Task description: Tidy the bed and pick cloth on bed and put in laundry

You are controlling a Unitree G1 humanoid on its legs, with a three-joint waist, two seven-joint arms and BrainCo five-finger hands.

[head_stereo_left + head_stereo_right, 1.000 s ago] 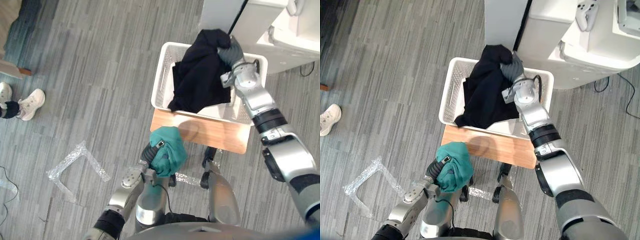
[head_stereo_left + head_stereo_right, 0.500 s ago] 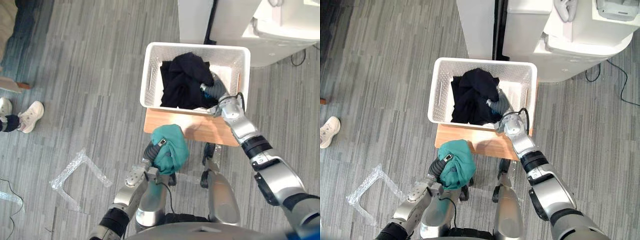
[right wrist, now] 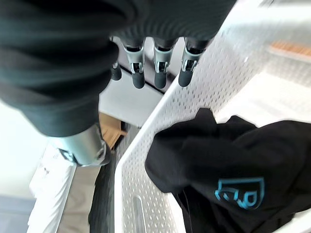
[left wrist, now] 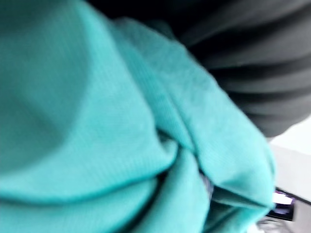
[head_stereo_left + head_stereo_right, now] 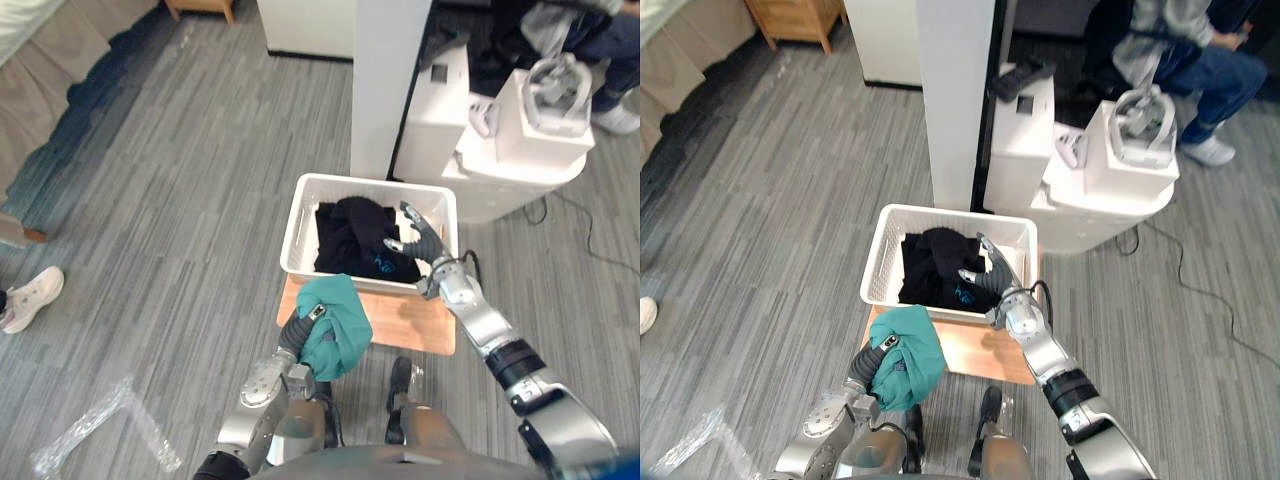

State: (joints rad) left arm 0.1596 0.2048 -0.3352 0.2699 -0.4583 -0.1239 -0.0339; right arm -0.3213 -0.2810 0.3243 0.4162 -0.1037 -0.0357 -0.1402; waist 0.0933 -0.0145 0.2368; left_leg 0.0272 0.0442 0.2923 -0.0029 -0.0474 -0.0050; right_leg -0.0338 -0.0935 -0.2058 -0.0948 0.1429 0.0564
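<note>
Lower centre: left hand (image 5: 296, 330) carries bunched teal cloth (image 5: 332, 338); grip can't be told w/ the cloth wrapped over it. Just beyond, mid-frame, white laundry basket (image 5: 296, 222) on wooden stand (image 5: 420, 325) holds black cloth (image 5: 350, 235). Right hand (image 5: 418, 245) hovers spread over its right rim, empty. Risk: teal cloth, short of near rim, falls outside basket if let go early.
</note>
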